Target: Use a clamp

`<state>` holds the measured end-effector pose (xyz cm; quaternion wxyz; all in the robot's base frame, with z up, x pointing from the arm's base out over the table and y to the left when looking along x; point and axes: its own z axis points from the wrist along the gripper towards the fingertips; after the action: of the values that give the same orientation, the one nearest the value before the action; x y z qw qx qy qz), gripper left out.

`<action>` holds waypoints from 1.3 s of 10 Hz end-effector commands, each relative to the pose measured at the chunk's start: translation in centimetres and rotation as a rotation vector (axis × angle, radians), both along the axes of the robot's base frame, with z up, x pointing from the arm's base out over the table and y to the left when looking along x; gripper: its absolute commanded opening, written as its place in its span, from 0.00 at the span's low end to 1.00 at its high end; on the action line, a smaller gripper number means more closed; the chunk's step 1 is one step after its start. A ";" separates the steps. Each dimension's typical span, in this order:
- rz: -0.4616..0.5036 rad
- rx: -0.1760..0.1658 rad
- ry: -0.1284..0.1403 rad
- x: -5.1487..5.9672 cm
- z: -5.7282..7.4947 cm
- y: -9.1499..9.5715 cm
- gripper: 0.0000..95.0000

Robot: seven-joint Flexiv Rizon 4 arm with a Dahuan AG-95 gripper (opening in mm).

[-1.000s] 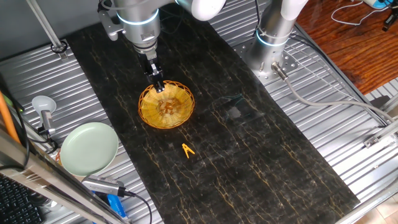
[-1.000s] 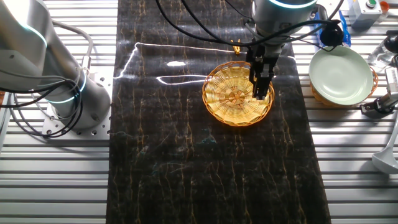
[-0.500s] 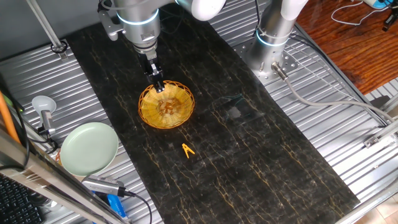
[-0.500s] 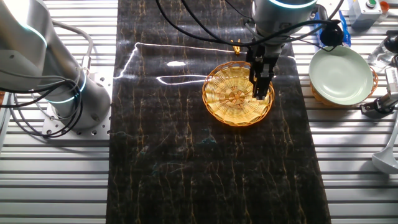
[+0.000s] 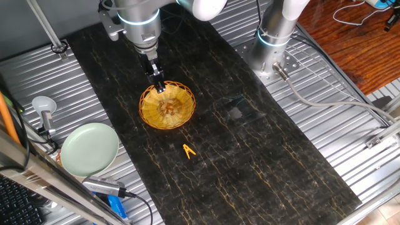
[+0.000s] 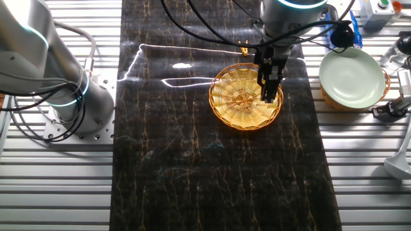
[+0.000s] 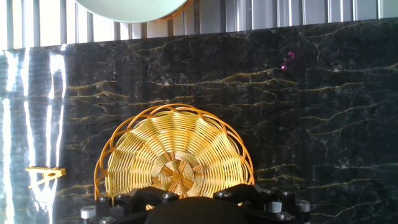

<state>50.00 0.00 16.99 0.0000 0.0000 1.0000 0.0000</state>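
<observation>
The clamp (image 5: 189,150) is a tiny orange-yellow A-shaped clip lying on the dark marble mat, apart from the round golden woven basket (image 5: 167,105). It also shows in the hand view (image 7: 45,175) at the left, and in the other fixed view (image 6: 244,47) just beyond the basket (image 6: 245,97). My gripper (image 5: 159,87) points down over the basket's rim on the side away from the clamp. Its fingers look closed together and empty. In the other fixed view the gripper (image 6: 270,95) hangs over the basket's right part. The hand view shows the basket (image 7: 174,155) but not the fingertips.
A pale green plate (image 5: 89,148) sits off the mat on the ribbed metal table; it also shows in the other fixed view (image 6: 352,78). A second robot arm's base (image 5: 275,37) stands at the mat's edge. A small ladle (image 5: 44,106) and cables lie near the plate.
</observation>
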 end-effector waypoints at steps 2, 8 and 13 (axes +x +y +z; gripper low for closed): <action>0.318 0.085 0.006 0.0 0.0 0.0 0.00; 0.311 0.085 0.009 0.0 0.0 0.0 0.00; 0.365 0.062 0.018 0.0 0.0 0.1 0.00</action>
<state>50.01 0.15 17.00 -0.0079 -0.1844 0.9821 0.0365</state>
